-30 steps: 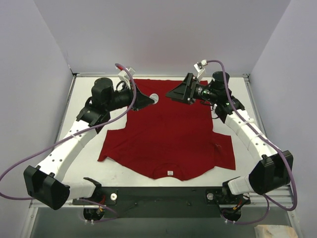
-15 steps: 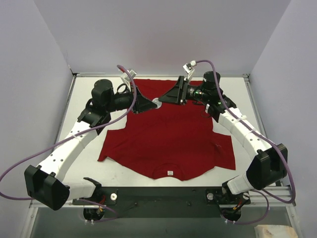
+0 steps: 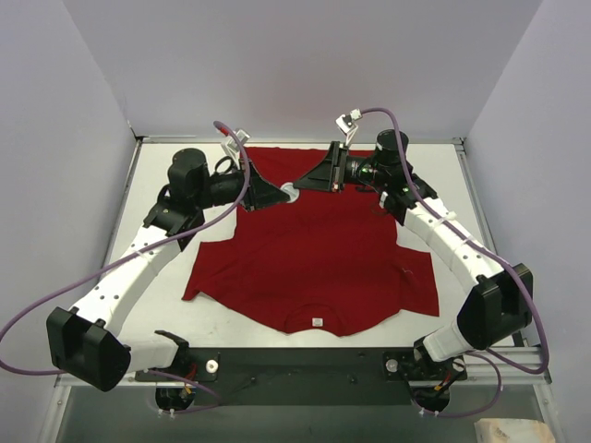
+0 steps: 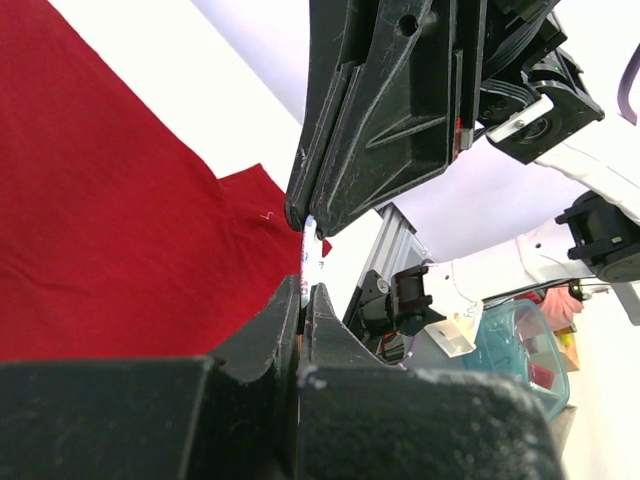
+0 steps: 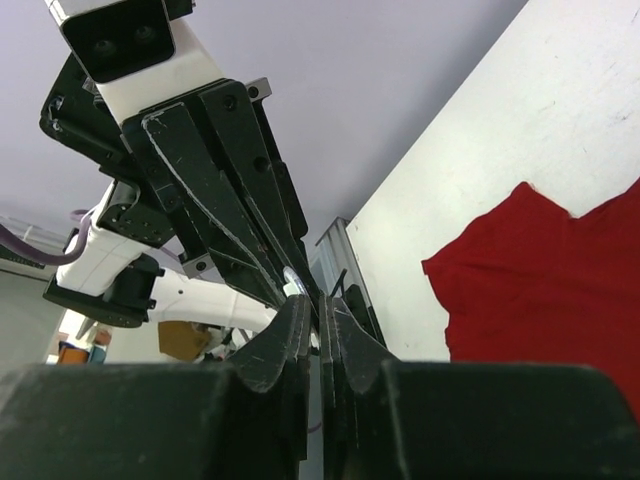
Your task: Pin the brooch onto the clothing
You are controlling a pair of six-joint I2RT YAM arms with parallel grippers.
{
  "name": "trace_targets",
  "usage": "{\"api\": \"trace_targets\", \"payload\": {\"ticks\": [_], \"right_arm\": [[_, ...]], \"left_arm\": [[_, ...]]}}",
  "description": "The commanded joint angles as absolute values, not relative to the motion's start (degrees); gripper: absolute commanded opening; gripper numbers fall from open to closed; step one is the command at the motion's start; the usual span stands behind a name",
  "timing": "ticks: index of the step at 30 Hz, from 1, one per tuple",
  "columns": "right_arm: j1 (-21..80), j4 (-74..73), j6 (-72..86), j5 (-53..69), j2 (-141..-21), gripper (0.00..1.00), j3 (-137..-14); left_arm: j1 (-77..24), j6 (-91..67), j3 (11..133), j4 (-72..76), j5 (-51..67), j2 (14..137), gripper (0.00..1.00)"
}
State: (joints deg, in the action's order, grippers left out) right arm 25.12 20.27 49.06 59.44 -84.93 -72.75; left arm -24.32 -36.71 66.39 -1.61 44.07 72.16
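Observation:
The clothing [image 3: 314,249], a red T-shirt, lies flat on the white table with its white label [image 3: 317,322] at the near edge. Above its far hem, the two grippers meet tip to tip around the brooch [image 3: 290,191], a small white disc. My left gripper [image 3: 283,195] is shut on the brooch [image 4: 308,262], which shows edge-on between its jaws. My right gripper [image 3: 296,185] is shut too, its fingertips [image 4: 300,212] closed on the disc's upper edge. In the right wrist view the brooch [image 5: 296,283] sits just past the right gripper [image 5: 321,304], against the left gripper's fingers [image 5: 215,190].
White table [image 3: 443,171] is walled at the back and both sides. A black rail [image 3: 295,365] with both arm bases runs along the near edge. A teal plastic box [image 4: 515,350] sits off the table.
My right gripper swung left to meet the left gripper and closed from open onto the brooch. The left gripper kept its hold and barely moved.

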Motion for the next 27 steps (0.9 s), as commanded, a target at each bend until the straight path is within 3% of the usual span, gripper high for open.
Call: {"api": "trace_targets", "payload": {"ticks": [1,4,8,16,27], "right_arm": [[26.2,24.2,49.1,62.2,-85.3,0.05,-74.7],[26.2,24.3,49.1,62.3,-85.0,0.31,-74.5],[26.2,24.6,49.1,62.3,-85.2,0.37,-74.4],[26.3,27.1,50.8,62.8,-86.0,0.0,-74.2],[26.4,27.2,48.7,60.5,-81.0,0.0,-70.0]], "left_arm": [[-23.7,-37.4,66.6,5.4,45.7,71.4,0.0],[-23.6,-38.1,66.6,6.2,46.2,71.7,0.0],[-23.4,-38.5,66.6,6.6,46.4,71.9,0.0],[-23.4,-39.2,66.3,7.6,47.0,72.2,0.0],[-23.0,-37.7,66.1,5.4,45.9,70.0,0.0]]}}
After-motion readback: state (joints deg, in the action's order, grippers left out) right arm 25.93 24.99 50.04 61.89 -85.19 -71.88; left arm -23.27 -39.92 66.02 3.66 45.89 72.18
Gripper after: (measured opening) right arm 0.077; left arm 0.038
